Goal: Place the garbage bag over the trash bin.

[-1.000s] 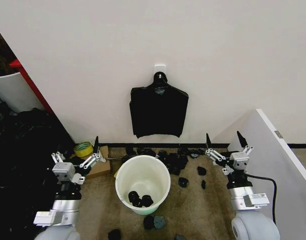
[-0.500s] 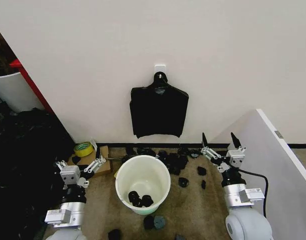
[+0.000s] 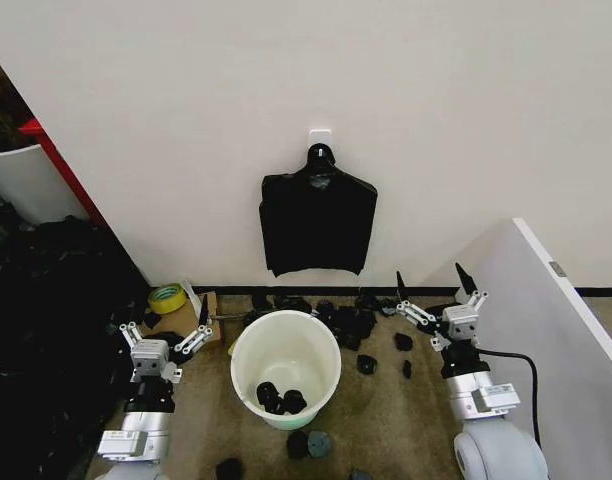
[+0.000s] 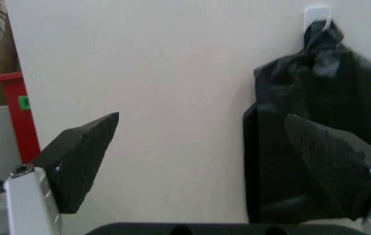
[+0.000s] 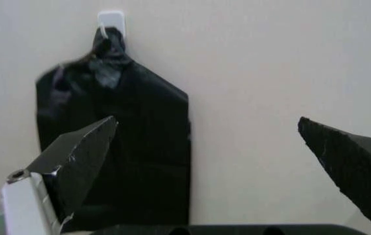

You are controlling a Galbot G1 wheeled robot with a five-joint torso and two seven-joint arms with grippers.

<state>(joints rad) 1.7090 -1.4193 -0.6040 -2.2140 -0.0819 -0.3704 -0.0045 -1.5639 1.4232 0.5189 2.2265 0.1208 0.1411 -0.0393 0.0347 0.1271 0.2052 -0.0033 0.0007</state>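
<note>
Bin [image 3: 286,362] between both open pincers

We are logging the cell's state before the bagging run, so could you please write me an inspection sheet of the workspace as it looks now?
Surface: brown carpet floor, littered.
Job's things: trash bin upright, unlined, small black lumps inside; bundle of black bags hangs flat from a white wall hook.
Clutter: more black lumps along the wall and in front of the bin; yellow tape roll on a cardboard box.
Grippers: left gripper open, left of the bin; right gripper open, right of it; both empty.
Cables: black cable at the right arm.
Surroundings: white wall, white panel at right, white tub and red bin at left.
</note>
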